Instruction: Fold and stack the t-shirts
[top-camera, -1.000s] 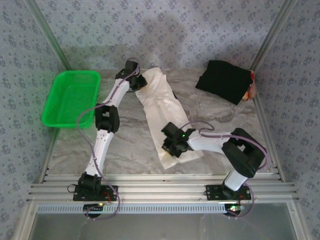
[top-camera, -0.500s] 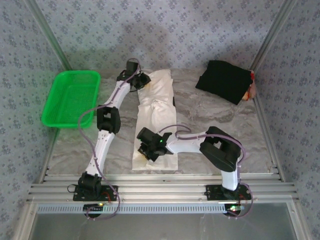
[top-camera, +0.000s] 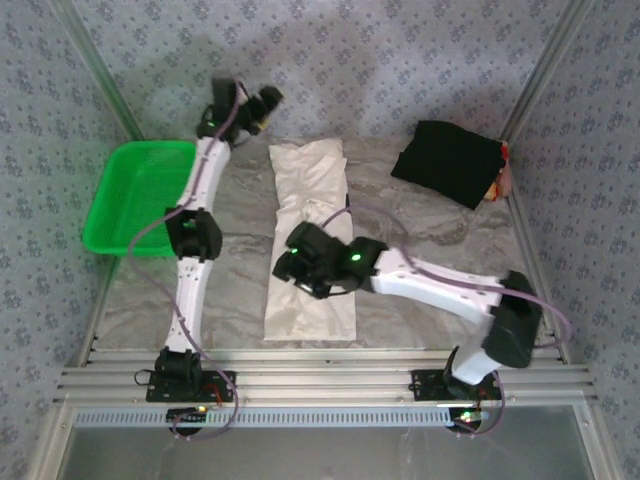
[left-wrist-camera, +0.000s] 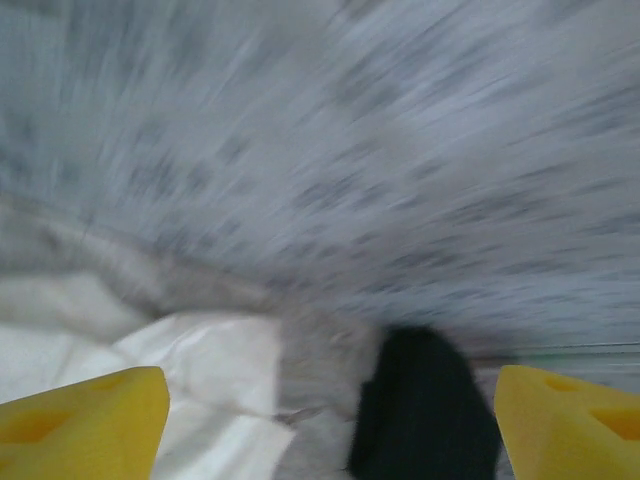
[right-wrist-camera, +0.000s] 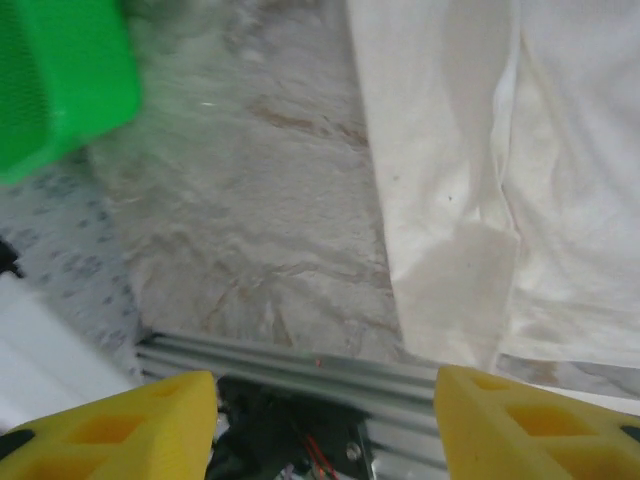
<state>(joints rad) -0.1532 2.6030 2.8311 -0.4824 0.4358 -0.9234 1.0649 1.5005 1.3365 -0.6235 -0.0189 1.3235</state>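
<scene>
The off-white t-shirt (top-camera: 308, 240) lies flat as a long narrow strip down the middle of the table. The black t-shirt (top-camera: 448, 162) sits bunched at the back right. My left gripper (top-camera: 264, 101) is raised by the back wall, open and holding nothing. Its blurred wrist view shows the off-white shirt (left-wrist-camera: 195, 375) and the black shirt (left-wrist-camera: 425, 415) between the wide-apart yellow fingertips (left-wrist-camera: 85, 420). My right gripper (top-camera: 289, 266) hovers over the strip's left edge, open and empty (right-wrist-camera: 320, 430), with the off-white shirt (right-wrist-camera: 520, 170) to its right.
A green plastic basket (top-camera: 140, 195) stands at the left edge of the table and shows as the green basket (right-wrist-camera: 55, 80) in the right wrist view. Aluminium rails (top-camera: 320, 380) run along the near edge. A small tan object (top-camera: 503, 181) pokes out beside the black shirt.
Both grippers have opened and let go of the off-white shirt, which now lies straight. The left arm has swung up toward the back wall. The right gripper has lifted off the cloth.
</scene>
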